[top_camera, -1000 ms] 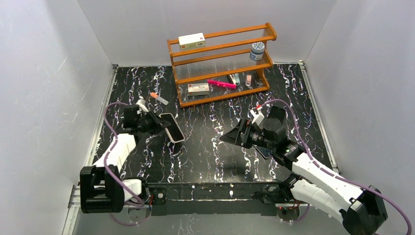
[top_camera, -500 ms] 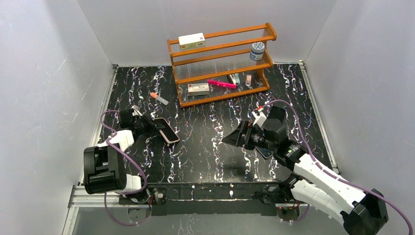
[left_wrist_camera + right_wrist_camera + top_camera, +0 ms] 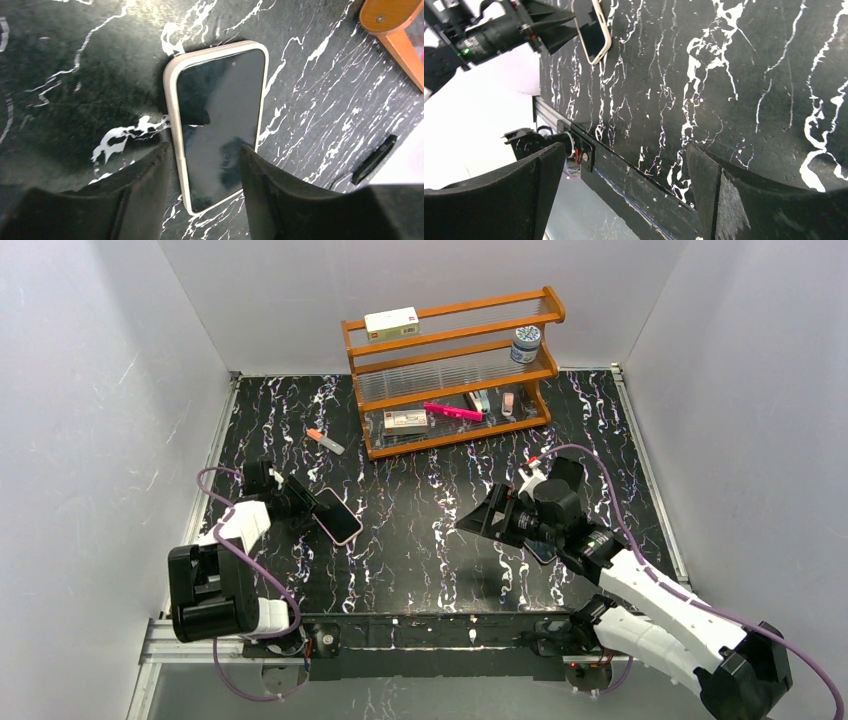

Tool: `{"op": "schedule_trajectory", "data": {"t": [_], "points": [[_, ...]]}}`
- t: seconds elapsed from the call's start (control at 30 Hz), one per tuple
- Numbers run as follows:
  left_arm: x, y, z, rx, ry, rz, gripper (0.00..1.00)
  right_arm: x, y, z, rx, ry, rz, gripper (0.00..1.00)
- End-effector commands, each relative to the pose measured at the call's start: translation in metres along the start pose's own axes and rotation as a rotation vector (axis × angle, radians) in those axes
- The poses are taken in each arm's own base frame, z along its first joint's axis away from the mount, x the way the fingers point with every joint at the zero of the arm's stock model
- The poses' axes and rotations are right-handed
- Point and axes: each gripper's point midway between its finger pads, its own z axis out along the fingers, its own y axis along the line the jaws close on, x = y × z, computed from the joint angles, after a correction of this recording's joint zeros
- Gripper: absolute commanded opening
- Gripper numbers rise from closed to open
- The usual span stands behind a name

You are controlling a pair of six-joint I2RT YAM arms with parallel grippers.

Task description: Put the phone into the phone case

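Note:
The phone [image 3: 220, 115], with a glossy dark screen and a pale pinkish rim, is at the table's left [image 3: 340, 518]. My left gripper [image 3: 202, 150] is half open and still opening just over it, and it lies flat on the marble top [image 3: 312, 506]. It also shows far off in the right wrist view, phone [image 3: 594, 30]. My right gripper [image 3: 482, 522] hangs open above the table's middle right, nothing between its fingers [image 3: 624, 150]. A flat black slab that looks like the phone case [image 3: 541, 552] lies under the right arm, mostly hidden.
A wooden shelf rack [image 3: 450, 370] stands at the back with a white box, a jar and a pink pen on it. A small orange-tipped stick [image 3: 325, 440] lies left of it. Grey walls close both sides. The metal rail [image 3: 589, 155] runs along the near edge.
My left arm has drawn back toward the near left and lowered, carrying the phone with it. The right arm has barely shifted.

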Motion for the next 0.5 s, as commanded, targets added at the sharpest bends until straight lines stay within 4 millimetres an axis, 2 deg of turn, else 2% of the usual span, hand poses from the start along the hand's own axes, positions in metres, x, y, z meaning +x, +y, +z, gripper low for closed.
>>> {"op": "schedule_trajectory", "data": {"t": [0.0,0.1,0.23,0.3,0.33,0.47], "points": [[-0.017,0.003,-0.022,-0.063,-0.093,0.037,0.53,-0.02,0.005,-0.003,0.074,-0.054,0.051,0.99],[-0.019,0.0,-0.031,-0.052,-0.127,0.055,0.59,-0.027,-0.006,-0.002,0.156,-0.082,0.079,0.99],[-0.015,-0.013,-0.041,0.013,-0.127,0.094,0.8,-0.038,-0.03,-0.002,0.293,-0.146,0.092,0.99],[-0.01,-0.019,-0.045,0.055,-0.116,0.111,0.95,-0.045,-0.044,-0.003,0.377,-0.18,0.087,0.99],[-0.006,-0.023,-0.046,0.077,-0.107,0.123,0.98,-0.047,-0.053,-0.006,0.428,-0.193,0.083,0.99],[0.015,-0.04,-0.051,0.157,-0.067,0.198,0.98,-0.06,-0.076,-0.012,0.576,-0.249,0.032,0.99]]}}
